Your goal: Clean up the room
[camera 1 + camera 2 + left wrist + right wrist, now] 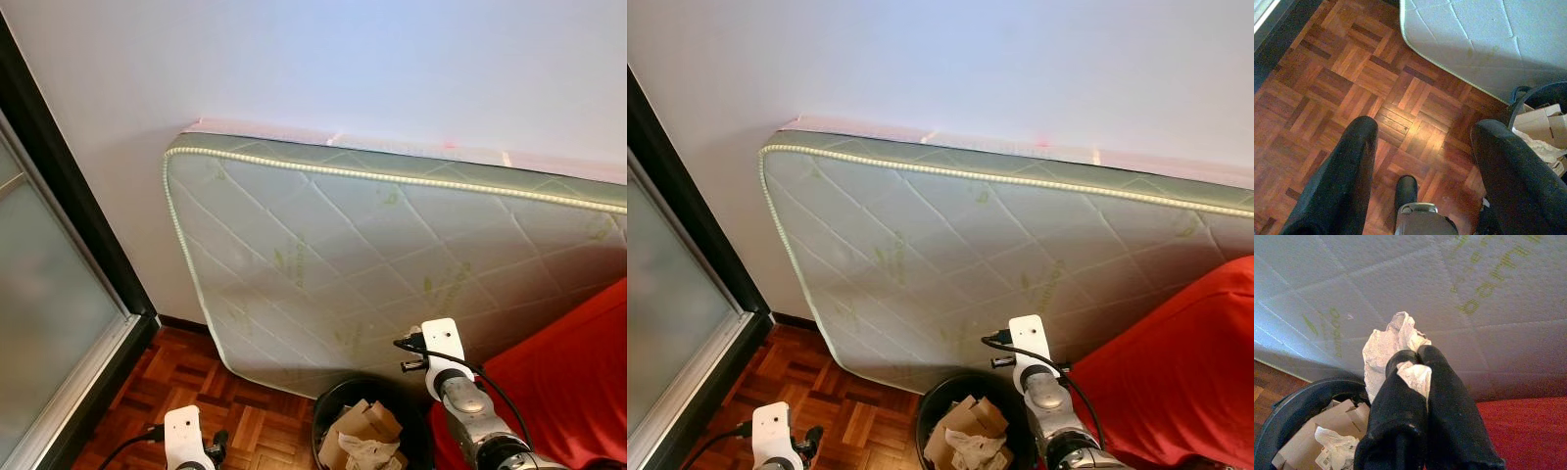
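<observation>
Clearly light and limp, the crumpled tissue [1393,345] is clenched in the right pincer [1415,357], pinched at its bunched middle, beside the black bin [1298,401]. Such paper tears easily. The left pincer [1422,142] hangs spread over the parquet floor [1327,73].

A mattress [392,264] stands on its edge on the wooden floor [196,392] and leans back against the wall [343,69], with a sliding door [49,294] to its left and a cloth-covered surface [568,372] in front of its right end. A bin [338,401] sits on the floor just in front of the mattress's lower edge, between the floor's bare part on the left and the cloth on the right, with cardboard [362,423] and crumpled paper [370,452] inside it. The right end effector [1413,357], pinching a wad of paper [1386,345], hangs above the bin's right side close to the mattress, while the left end effector [1422,147], fingers apart, hangs over the floor left of the bin.
</observation>
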### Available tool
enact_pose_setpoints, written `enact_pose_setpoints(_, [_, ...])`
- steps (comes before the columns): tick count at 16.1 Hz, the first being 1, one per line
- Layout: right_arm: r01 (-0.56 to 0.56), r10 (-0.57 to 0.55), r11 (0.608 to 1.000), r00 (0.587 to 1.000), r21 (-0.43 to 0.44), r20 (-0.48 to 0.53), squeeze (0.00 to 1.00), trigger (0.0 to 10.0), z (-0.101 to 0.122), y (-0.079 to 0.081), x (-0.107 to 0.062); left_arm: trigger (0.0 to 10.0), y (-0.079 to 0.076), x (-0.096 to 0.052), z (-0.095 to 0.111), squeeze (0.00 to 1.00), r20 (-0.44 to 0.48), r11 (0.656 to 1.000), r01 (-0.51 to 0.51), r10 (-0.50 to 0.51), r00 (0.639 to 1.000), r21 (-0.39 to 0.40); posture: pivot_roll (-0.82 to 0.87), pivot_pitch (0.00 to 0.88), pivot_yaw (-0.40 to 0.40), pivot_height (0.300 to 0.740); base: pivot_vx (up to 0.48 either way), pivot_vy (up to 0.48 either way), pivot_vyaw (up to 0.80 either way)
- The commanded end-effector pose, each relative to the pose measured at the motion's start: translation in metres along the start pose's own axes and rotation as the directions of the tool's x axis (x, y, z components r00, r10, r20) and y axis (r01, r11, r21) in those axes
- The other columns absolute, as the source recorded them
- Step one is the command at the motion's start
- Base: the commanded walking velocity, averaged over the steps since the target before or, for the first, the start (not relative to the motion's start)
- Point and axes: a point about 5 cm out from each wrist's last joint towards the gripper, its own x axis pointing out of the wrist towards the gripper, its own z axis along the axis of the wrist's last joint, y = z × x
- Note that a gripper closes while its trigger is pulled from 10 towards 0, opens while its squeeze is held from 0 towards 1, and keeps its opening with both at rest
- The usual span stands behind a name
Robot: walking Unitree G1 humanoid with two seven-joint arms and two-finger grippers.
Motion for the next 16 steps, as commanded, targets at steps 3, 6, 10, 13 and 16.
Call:
enact_pose_setpoints(3, [0.014, -0.014, 1.000, 1.000, -0.004, -0.017, 1.00, 10.0, -0.0041, -0.0033, -0.0009, 10.0, 0.0001, 0.0001, -0.0014, 0.00, -0.014, 1.000, 0.002, -0.002, 1.000, -0.001, 0.06, 0.000, -0.040, 0.740, 0.000, 0.000, 0.00])
enact_pose_setpoints(6, [0.014, -0.015, 1.000, 1.000, -0.008, -0.022, 1.00, 10.0, -0.0049, -0.0033, -0.0010, 10.0, 0.0003, 0.0000, -0.0020, 0.00, -0.018, 1.000, 0.003, -0.003, 1.000, -0.002, 0.06, 0.000, -0.039, 0.740, 0.000, 0.000, 0.00])
enact_pose_setpoints(10, [0.008, -0.008, 1.000, 1.000, -0.004, -0.024, 1.00, 10.0, -0.0057, -0.0022, -0.0013, 10.0, 0.0009, -0.0001, -0.0023, 0.00, -0.020, 1.000, 0.002, -0.002, 1.000, -0.002, 0.07, 0.000, -0.040, 0.740, 0.000, 0.000, 0.00])
enact_pose_setpoints(13, [0.008, -0.008, 1.000, 1.000, -0.007, -0.026, 1.00, 10.0, -0.0062, -0.0022, -0.0014, 10.0, 0.0007, 0.0000, -0.0023, 0.00, -0.021, 1.000, 0.003, -0.003, 1.000, -0.002, 0.07, 0.000, -0.040, 0.740, 0.000, 0.000, 0.00])
enact_pose_setpoints(16, [-0.014, 0.015, 1.000, 0.999, 0.010, -0.037, 1.00, 10.0, -0.0089, -0.0003, -0.0021, 10.0, 0.0003, -0.0001, -0.0027, 0.00, -0.023, 1.000, 0.003, -0.003, 1.000, -0.002, 0.06, 0.000, -0.040, 0.740, 0.000, 0.000, 0.00])
